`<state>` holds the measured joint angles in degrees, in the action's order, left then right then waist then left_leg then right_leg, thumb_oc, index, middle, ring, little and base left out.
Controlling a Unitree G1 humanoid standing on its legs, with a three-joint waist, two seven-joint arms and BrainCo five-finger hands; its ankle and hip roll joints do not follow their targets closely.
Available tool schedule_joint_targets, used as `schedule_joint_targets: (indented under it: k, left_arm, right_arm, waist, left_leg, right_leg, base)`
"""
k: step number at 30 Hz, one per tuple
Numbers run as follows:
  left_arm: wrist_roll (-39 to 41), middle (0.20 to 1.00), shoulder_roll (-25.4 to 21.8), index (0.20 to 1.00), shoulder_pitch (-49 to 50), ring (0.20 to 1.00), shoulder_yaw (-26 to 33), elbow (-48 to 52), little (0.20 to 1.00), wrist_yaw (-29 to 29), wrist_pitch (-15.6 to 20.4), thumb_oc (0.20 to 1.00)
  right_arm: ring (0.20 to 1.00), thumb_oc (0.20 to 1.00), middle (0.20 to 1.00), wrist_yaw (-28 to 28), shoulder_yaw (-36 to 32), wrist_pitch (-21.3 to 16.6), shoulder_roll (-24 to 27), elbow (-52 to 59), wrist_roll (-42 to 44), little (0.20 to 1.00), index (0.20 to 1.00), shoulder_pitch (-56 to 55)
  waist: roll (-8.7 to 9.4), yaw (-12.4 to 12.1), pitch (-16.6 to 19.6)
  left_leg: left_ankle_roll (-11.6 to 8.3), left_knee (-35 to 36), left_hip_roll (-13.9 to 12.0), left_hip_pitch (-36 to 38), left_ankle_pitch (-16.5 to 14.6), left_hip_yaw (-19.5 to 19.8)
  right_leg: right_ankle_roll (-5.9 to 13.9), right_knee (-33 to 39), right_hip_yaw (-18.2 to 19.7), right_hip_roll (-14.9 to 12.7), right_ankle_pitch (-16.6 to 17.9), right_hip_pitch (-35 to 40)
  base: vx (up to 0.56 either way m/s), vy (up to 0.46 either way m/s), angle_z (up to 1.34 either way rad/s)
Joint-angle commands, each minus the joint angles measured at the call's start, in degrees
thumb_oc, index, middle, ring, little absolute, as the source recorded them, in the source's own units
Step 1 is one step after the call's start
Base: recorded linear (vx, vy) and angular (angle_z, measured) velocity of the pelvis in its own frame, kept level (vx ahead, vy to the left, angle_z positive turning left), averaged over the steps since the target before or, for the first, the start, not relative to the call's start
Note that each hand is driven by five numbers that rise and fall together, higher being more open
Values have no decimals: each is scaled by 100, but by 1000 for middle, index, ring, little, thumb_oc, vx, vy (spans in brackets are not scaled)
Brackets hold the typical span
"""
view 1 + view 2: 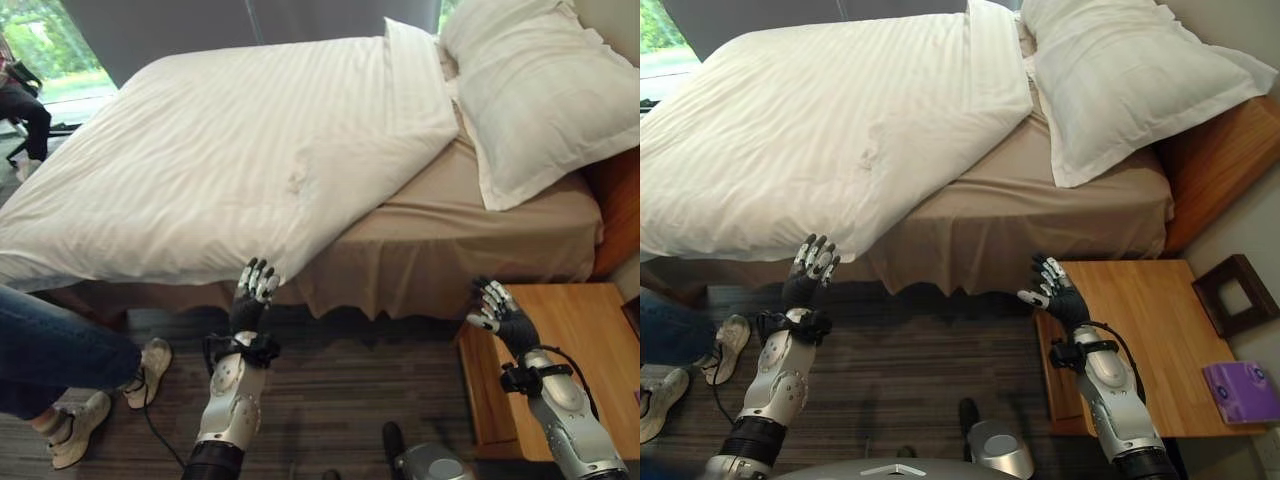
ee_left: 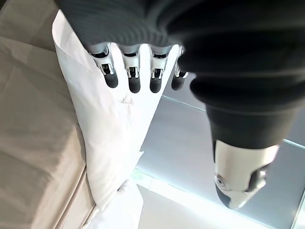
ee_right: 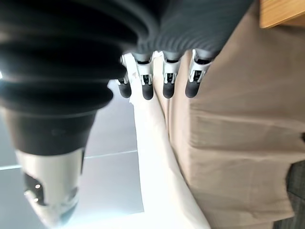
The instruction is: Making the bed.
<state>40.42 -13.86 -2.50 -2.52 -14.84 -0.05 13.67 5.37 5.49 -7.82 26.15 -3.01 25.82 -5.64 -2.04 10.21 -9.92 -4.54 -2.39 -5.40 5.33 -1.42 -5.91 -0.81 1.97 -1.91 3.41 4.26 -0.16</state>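
Dark plank floor (image 1: 330, 400) runs under a bed (image 1: 1040, 225) whose tan sheet lies bare near the headboard, the white duvet (image 1: 220, 150) pulled askew so its corner droops over the near edge. The robot's left hand (image 1: 252, 292) is raised with fingers straight and spread, holding nothing, its tips just beside the hanging duvet corner. Its right hand (image 1: 1055, 290), likewise wide and empty, hovers beside the tan skirt, above the near corner of a wooden bedside bench (image 1: 1150, 340). A large pillow (image 1: 1130, 80) lies well beyond the right hand, at the head of the bed. A person's legs and pale shoes (image 1: 95, 400) stand to the outside of the left hand.

Judged from here, a grasp of the drooping corner alone could drag the duvet further off the bed. The right hand risks knocking the bench edge, and the left arm swings close to the person.
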Motion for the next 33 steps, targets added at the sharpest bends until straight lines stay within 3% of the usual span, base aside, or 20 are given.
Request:
schedule_joint_targets:
  k: [1,3,4,5,7,9,11,12,21,29,30,33]
  left_arm:
    - [231,1000,-292,1000,-247,1000,19,-97,1000,-104,248,1000]
    - [226,1000,-256,1000,-223,1000,16,-122,1000,-49,237,1000]
    - [263,1000,-222,1000,-230,1000,25,-127,1000,-32,241,1000]
    - [221,1000,-193,1000,-235,1000,-9,-166,1000,-48,222,1000]
    - [92,1000,-251,1000,-190,1000,-29,-175,1000,-45,207,1000]
    - [3,1000,-302,1000,-39,1000,47,-126,1000,6,255,1000]
    - [46,1000,-300,1000,-38,1000,77,-150,1000,-27,235,1000]
    - [33,1000,-284,1000,3,1000,32,-116,1000,-18,240,1000]
    - [-345,1000,-633,1000,-67,1000,117,-176,1000,97,195,1000]
    - [-306,1000,-468,1000,-49,1000,48,-344,1000,119,180,1000]
    - [-697,1000,-626,1000,745,1000,668,126,1000,275,-1,1000]
    - [-410,1000,-474,1000,813,1000,897,-134,1000,298,45,1000]
  right_arm:
    - [1000,1000,1000,13,-97,-358,75,350,167,1000,1000,-24]
    - [1000,1000,1000,-47,-162,-326,87,370,133,1000,1000,-130]
    - [1000,1000,1000,-86,-207,-322,72,357,121,1000,1000,-166]
    - [1000,1000,1000,-114,-284,-320,48,327,137,1000,1000,-222]
    - [1000,1000,1000,-97,-273,-310,67,298,91,1000,1000,-236]
    - [1000,1000,1000,-78,-138,-289,62,249,12,1000,1000,-143]
    - [1000,1000,1000,-33,-102,-240,54,224,-36,1000,1000,-112]
    - [1000,1000,1000,-44,-82,-223,39,238,-105,1000,1000,-85]
    - [1000,1000,1000,16,182,-121,-163,158,-99,1000,1000,25]
    - [1000,1000,1000,-21,59,-138,-387,58,273,1000,1000,-74]
    - [1000,1000,1000,-803,-1115,-358,-794,-773,456,1000,1000,-119]
    - [1000,1000,1000,-726,-883,-220,-554,-704,55,1000,1000,94]
  waist:
    - [279,99,41]
    - [316,122,-6]
    - [319,172,5]
    - [282,168,48]
    - [187,102,71]
    - [93,-80,33]
    - [90,-83,46]
    - [56,-110,97]
    - [142,-86,234]
    - [213,49,255]
    - [241,-605,30]
    - [301,-747,114]
  left_leg:
    - [-234,-1513,-201,-32,860,-51]
    - [-194,-1741,-306,-255,928,-154]
    - [-193,-1508,-457,-330,924,-377]
    - [-212,-836,-477,-384,828,-589]
    - [-167,-102,-203,-374,710,-379]
    - [-127,292,146,-620,826,279]
    - [-79,330,159,-466,703,232]
    - [-27,677,202,-265,706,187]
    - [231,739,343,-105,437,-245]
    - [316,739,399,-49,320,-487]
    - [313,583,227,-197,213,-274]
    - [208,616,132,-100,247,-449]
  right_leg:
    - [365,142,419,-451,344,-28]
    - [291,157,422,-520,259,100]
    - [326,174,400,-589,241,150]
    - [406,198,399,-664,175,222]
    - [474,213,422,-671,98,240]
    - [484,166,561,-640,-13,335]
    - [503,89,618,-627,-81,350]
    - [528,85,681,-609,-75,336]
    - [816,97,1116,-725,51,176]
    - [979,42,1387,-732,185,23]
    - [968,-300,-68,-1297,-222,110]
    - [1019,-51,-168,-1306,-54,227]
  base:
    - [105,-138,45]
    - [128,-69,43]
    - [217,47,29]
    - [194,122,35]
    - [176,117,12]
    - [169,96,-25]
    - [136,123,-65]
    - [101,119,-67]
    - [52,143,-28]
    - [-5,65,-16]
    - [-43,-15,-14]
    - [-41,-55,-19]
